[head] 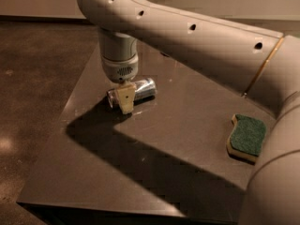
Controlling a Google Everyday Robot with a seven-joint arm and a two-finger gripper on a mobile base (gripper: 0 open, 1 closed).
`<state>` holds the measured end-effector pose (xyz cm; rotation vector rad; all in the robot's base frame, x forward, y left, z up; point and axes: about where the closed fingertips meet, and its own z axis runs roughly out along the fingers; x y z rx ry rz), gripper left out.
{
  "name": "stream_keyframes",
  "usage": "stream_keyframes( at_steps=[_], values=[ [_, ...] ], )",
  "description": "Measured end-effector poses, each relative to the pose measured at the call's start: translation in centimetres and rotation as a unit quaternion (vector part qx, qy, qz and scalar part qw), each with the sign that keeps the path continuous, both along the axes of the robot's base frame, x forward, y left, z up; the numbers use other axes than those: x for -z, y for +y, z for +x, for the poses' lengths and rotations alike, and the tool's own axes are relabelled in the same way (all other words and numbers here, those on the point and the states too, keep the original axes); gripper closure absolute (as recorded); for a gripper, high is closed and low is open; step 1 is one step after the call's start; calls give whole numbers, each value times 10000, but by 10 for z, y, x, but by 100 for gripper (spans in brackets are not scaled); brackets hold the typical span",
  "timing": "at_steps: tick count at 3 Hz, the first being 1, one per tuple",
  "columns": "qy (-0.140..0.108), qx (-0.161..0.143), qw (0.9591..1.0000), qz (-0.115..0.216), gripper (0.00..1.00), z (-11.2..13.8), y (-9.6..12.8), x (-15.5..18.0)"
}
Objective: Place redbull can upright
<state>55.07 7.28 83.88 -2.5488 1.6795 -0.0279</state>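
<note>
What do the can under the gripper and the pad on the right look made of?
The redbull can, lying on its side: metal, probably aluminium, with glossy silver glints. The sponge: soft foam, likely, yellow with a matte green scouring layer. The gripper is down at the can.

Arm (197, 36): off-white casing, row of small dark holes, thin gold band at one joint. Cream gripper (126, 103) under grey wrist (121, 67), low over table (154, 182).
</note>
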Motion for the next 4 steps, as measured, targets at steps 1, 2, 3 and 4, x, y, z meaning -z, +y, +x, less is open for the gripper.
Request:
stream_keyframes(
  at_steps=[1, 2, 3, 4],
  values=[
    [6, 46, 10000, 16, 64, 0, 2, -1],
    [87, 323, 9986, 421, 96, 9, -11, -22],
    [343, 584, 9925, 1019, 100, 21, -21, -40],
    [590, 896, 9769, 1849, 100, 38, -34, -60]
  ],
)
